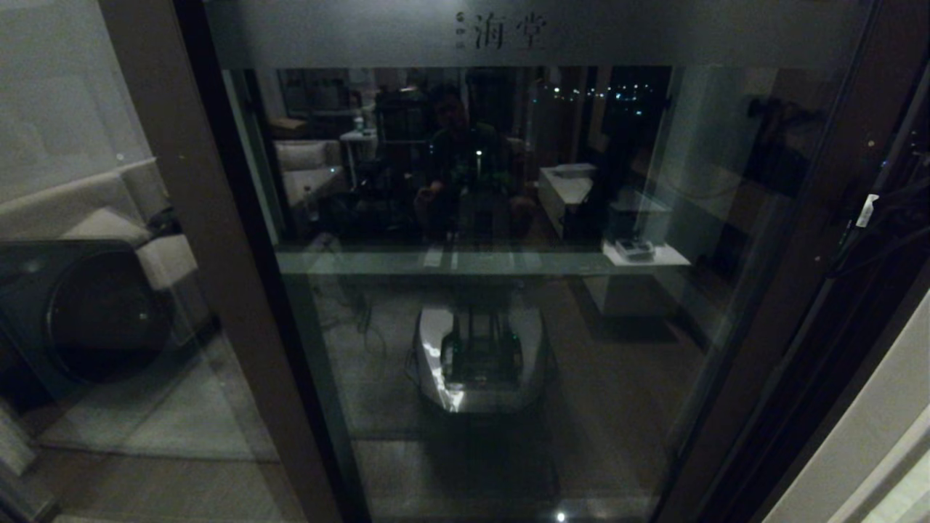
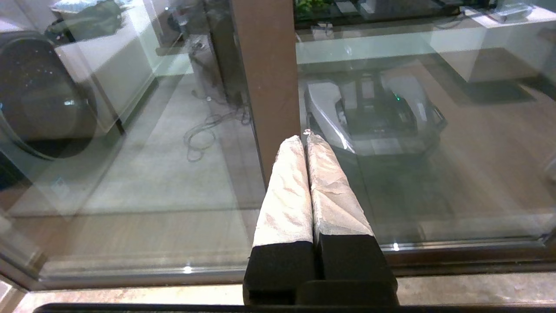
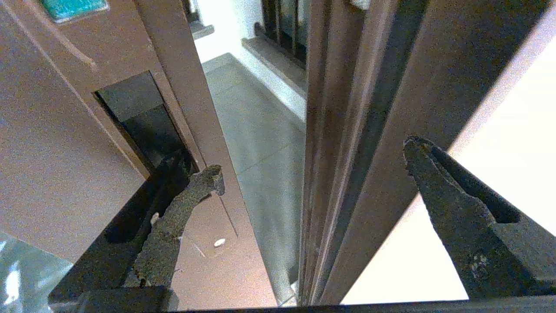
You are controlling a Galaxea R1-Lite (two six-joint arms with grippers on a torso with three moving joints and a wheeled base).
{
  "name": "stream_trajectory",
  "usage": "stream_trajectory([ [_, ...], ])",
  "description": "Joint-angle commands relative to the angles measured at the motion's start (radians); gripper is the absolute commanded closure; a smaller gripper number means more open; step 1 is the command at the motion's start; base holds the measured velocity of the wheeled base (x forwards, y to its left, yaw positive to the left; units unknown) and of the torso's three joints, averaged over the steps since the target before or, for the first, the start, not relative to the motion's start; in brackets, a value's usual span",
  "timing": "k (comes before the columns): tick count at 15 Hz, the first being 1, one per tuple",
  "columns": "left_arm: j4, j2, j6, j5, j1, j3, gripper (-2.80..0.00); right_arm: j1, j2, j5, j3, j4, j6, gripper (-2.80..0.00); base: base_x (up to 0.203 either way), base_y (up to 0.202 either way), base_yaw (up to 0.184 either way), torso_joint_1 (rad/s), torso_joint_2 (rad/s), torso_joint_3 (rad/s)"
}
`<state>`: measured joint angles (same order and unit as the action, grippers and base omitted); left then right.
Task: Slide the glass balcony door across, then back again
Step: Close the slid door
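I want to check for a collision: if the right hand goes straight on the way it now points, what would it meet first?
Probably nothing at first: the open right hand points into the narrow gap between the glass balcony door's stile and the brown door frame. One finger is at the recessed black handle. Beyond lies balcony floor; depth is unclear.

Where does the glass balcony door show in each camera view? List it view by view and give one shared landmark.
Head view: the glass balcony door fills the middle, under its frosted band.
Left wrist view: its glass, beside the brown post.
Right wrist view: only its stile with the black handle, beside an open gap.
Shared landmark: the reflected white robot base, in head and left wrist views only.
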<state>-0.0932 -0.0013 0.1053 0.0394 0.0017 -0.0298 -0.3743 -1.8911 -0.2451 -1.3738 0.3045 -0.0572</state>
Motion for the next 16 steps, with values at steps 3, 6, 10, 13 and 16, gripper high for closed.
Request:
stream_trajectory([
  [3, 0.0, 0.0, 0.001, 0.001, 0.0, 0.001, 0.0, -0.012, -0.003, 0.003, -0.002, -0.004, 0.002, -2.8, 0.0, 0.0, 0.0, 0.0, 0.0, 0.0],
  [6, -0.001, 0.001, 0.001, 0.001, 0.0, 0.0, 0.0, -0.02, -0.015, 0.003, -0.016, -0.004, 0.002, -2.8, 0.0, 0.0, 0.0, 0.0, 0.0, 0.0],
  [10, 0.0, 0.0, 0.001, 0.001, 0.0, -0.001, 0.0, -0.025, -0.014, 0.003, -0.019, -0.004, 0.002, -2.8, 0.0, 0.0, 0.0, 0.0, 0.0, 0.0],
  [13, 0.0, 0.0, 0.001, 0.001, 0.0, 0.001, 0.0, -0.025, -0.013, 0.003, -0.024, -0.004, 0.002, 0.0, 0.0, 0.0, 0.0, 0.0, 0.0, 0.0],
  [16, 0.0, 0.0, 0.001, 0.001, 0.001, 0.001, 0.0, -0.028, -0.006, 0.003, -0.017, -0.004, 0.008, 0.0, 0.0, 0.0, 0.0, 0.0, 0.0, 0.0],
])
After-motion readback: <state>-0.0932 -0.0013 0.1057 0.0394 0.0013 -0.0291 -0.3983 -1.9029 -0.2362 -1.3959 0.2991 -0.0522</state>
